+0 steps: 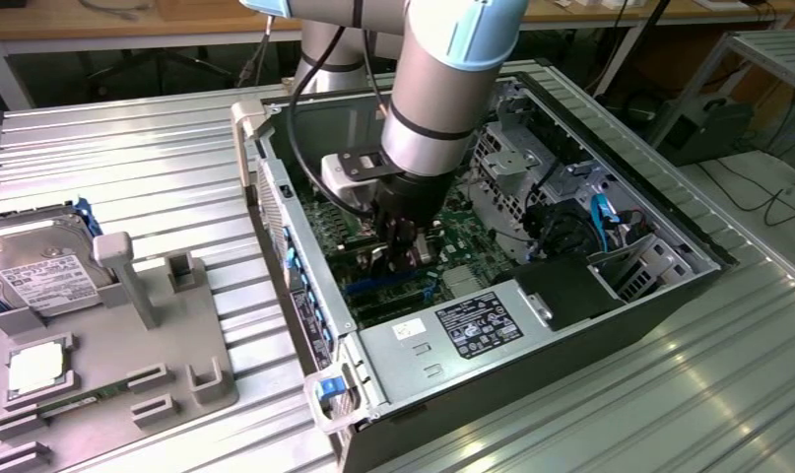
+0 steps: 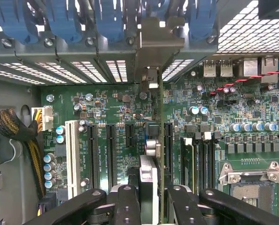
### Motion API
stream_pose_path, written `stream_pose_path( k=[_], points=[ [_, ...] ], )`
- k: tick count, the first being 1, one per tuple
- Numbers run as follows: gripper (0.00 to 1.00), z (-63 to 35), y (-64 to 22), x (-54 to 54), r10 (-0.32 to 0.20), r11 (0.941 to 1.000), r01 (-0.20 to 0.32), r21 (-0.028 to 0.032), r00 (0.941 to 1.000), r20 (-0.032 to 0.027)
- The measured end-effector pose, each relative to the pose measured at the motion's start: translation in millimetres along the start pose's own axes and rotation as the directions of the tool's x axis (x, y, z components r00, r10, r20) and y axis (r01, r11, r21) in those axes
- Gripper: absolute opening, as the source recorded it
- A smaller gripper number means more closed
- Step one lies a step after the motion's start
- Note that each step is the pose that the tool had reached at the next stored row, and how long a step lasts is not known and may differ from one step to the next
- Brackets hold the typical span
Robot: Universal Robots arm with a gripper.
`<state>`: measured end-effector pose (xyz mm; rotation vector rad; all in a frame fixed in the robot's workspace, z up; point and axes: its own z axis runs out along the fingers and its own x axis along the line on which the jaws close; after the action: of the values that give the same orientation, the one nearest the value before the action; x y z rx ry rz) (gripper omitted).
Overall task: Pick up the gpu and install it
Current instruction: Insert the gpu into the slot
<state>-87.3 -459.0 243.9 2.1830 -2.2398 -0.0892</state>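
Black gripper fingers sat closest to the wrist camera, closed partway onto the gpu, which stood edge-on between them, its thin green board and silver parts running up toward the metal bracket at the rear slot openings of the case. In the exterior view the gripper was deep inside the open computer case, over the motherboard. Whether the card's edge had entered a slot could not be told, since the card itself hid its lower edge. By my judgement the chief risk was misalignment: the black expansion slots lay close together, so a small sideways offset or tilt could put the card onto a slot wall, or bend it under downward force. The bracket could also catch on the blue retainer clips or the case's rear frame. With only a narrow pinch on a thin board, the card might pivot in the fingers. On the fixture outside, the hard drive lay well apart.
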Motion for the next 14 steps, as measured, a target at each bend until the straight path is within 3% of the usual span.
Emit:
stream_pose_path(
  k=[14],
  points=[
    [0.28, 5.2, -0.3, 0.2, 0.000, 1.0000, 0.000, -0.0001, 1.0000, -0.0003]
  ],
)
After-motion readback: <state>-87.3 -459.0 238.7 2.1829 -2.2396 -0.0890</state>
